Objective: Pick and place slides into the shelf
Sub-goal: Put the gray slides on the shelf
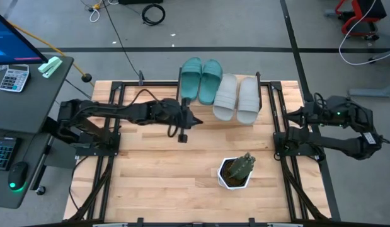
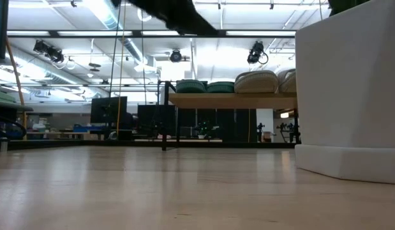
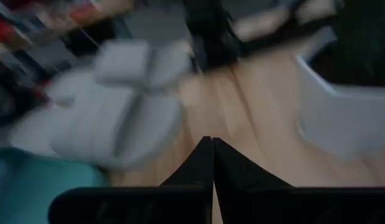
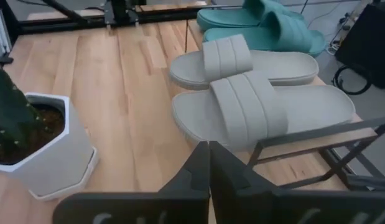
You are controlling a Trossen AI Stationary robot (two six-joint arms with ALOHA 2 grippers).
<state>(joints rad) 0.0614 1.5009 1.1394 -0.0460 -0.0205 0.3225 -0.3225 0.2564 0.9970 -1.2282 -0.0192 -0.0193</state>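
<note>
All four slides, teal pair point(image 1: 201, 79) and grey pair point(image 1: 237, 96), sit on the shelf point(image 2: 230, 99) at the bench's far edge, so placing looks finished, with the left end effector point(image 1: 182, 137) pinched empty just beside it, the right end effector point(image 4: 208, 163) likewise closed empty, and only retreat remaining.

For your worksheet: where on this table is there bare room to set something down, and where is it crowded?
Bare wood lies between the left gripper and the white pot, and along the near edge left of the pot. The far edge is crowded: the shelf holds teal slides and grey slides.
</note>
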